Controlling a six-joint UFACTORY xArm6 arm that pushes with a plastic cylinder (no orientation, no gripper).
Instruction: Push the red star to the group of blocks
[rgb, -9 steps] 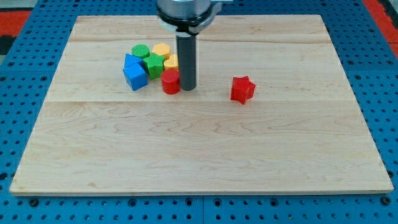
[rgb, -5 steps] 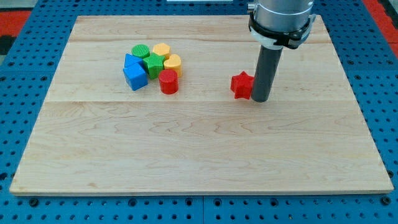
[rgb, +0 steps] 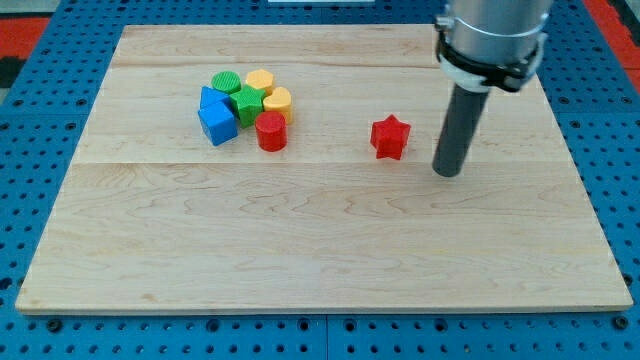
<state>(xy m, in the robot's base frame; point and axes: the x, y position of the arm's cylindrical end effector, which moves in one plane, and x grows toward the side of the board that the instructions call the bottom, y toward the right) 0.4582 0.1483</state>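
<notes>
The red star (rgb: 391, 137) lies alone on the wooden board, right of the middle. My tip (rgb: 448, 172) is on the board to the star's right and slightly toward the view's bottom, a short gap away, not touching it. The group of blocks sits at the upper left: a red cylinder (rgb: 271, 131), a blue block (rgb: 218, 121) with another blue block (rgb: 211, 98) behind it, a green star-shaped block (rgb: 247, 104), a green cylinder (rgb: 227, 82), and two yellow blocks (rgb: 260, 80) (rgb: 278, 100). The star is well apart from the group.
The wooden board (rgb: 320, 240) lies on a blue perforated table (rgb: 620, 150). Red panels show at the view's top corners.
My tip moved from beside the red cylinder rightward past the star, and now stands to the star's right. The star shifted slightly. The group has not moved.
</notes>
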